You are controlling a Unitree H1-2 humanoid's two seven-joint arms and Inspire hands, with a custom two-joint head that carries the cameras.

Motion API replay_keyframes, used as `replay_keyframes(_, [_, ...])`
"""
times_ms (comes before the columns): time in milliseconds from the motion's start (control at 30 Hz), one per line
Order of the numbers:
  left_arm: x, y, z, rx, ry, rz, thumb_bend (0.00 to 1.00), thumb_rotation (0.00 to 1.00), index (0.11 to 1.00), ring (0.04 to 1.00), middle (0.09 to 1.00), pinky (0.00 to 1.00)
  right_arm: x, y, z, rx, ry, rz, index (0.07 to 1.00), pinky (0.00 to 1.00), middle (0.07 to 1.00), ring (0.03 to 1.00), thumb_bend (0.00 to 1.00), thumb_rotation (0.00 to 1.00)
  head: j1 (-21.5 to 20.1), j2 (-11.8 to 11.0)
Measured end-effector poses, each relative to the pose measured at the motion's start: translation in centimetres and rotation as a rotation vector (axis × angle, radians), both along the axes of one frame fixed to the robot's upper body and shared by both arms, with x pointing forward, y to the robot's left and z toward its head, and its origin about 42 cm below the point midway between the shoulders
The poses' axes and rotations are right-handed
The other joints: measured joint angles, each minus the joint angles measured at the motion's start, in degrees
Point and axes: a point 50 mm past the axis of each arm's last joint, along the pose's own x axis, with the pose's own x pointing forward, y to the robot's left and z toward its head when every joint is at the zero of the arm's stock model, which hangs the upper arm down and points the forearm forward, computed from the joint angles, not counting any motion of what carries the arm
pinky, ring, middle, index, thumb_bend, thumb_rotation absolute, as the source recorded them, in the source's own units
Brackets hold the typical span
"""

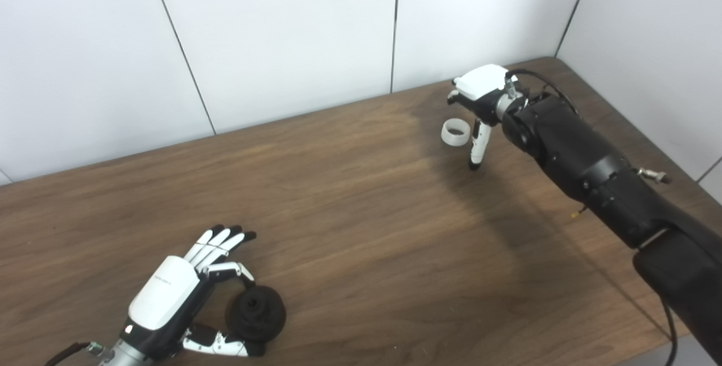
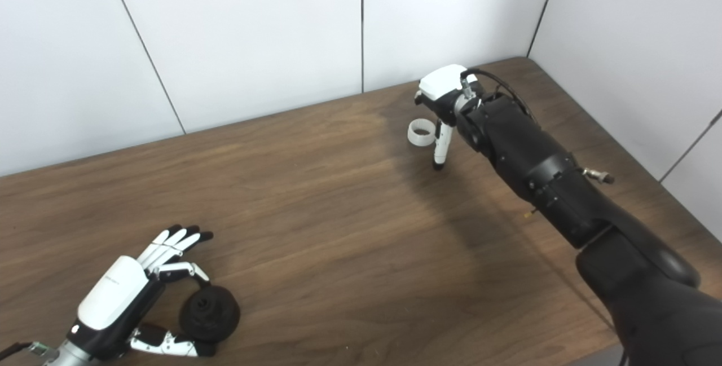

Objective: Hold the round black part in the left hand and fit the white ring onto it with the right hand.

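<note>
The round black part (image 1: 256, 313) is lying on the brown wooden worktop (image 1: 361, 225) near its front left corner, and the left hand (image 1: 179, 298) is reaching around it from the left. One finger is curling over the far side of the part and the thumb is coming in under its near side, so the two are bracketing it closely; whether they are actually pressing on it or only sitting just beside it is not clear from either eye view. The other fingers (image 1: 221, 241) of that hand are stretching out straight toward the back wall, spread a little and touching nothing, and the part is resting on the wood rather than being lifted. Far across the worktop, toward the back right corner, the white ring (image 1: 456, 132) is lying flat with its opening facing up. The right hand (image 1: 479, 107) is hanging over it at the end of the long black arm (image 1: 586, 168), which is coming in from the lower right. Its white back is facing up, and one finger or the thumb is pointing straight down with its dark tip meeting the wood just to the right of the ring, beside it and not through it. The remaining fingers are hidden behind the hand, so I cannot tell whether this hand is open or closed. White wall panels (image 1: 271, 33) are standing behind the worktop.
</note>
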Motion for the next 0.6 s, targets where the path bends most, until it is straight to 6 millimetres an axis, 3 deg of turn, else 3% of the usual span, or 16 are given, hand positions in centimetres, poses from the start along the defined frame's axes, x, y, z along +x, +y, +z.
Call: replay_keyframes(600, [-0.1, -0.1, 0.0, 0.000, 0.006, 0.001, 0.52, 0.05, 0.479, 0.962, 0.921, 1.00, 0.8, 0.8, 1.0, 0.010, 0.004, 0.028, 0.872, 1.00, 1.000, 1.000, 1.00, 0.41, 0.18, -0.35])
